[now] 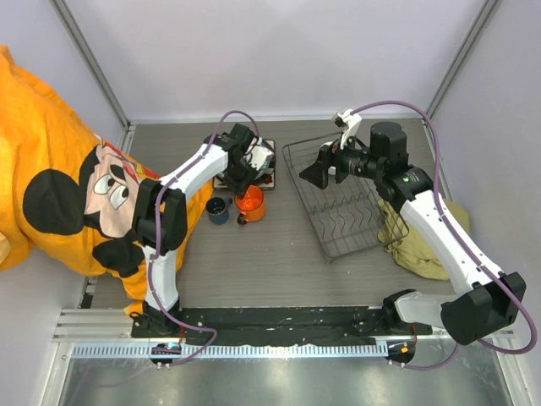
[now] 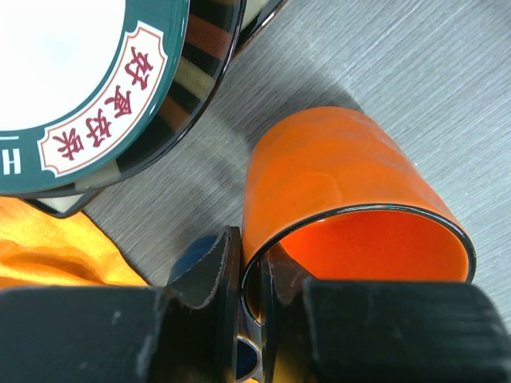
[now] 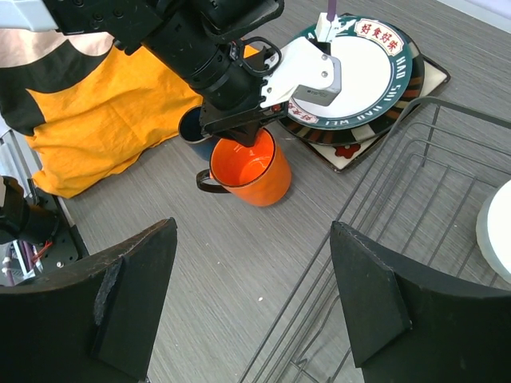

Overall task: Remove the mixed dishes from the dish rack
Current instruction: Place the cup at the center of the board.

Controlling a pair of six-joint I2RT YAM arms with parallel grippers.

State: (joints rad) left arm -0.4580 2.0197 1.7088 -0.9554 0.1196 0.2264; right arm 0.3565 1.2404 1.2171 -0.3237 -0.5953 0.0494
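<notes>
Pinching the rim of the mug (image 3: 243, 171), mid-frame, my left gripper (image 3: 242, 134) holds it upright, one finger inside; my right gripper (image 3: 251, 267) gapes wide, the bowl (image 3: 498, 231) lying at right edge in the rack (image 3: 415, 199).

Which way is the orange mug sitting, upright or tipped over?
Upright. The orange mug has its open mouth facing up and its handle out to the side, while the left gripper pinches its rim.
</notes>
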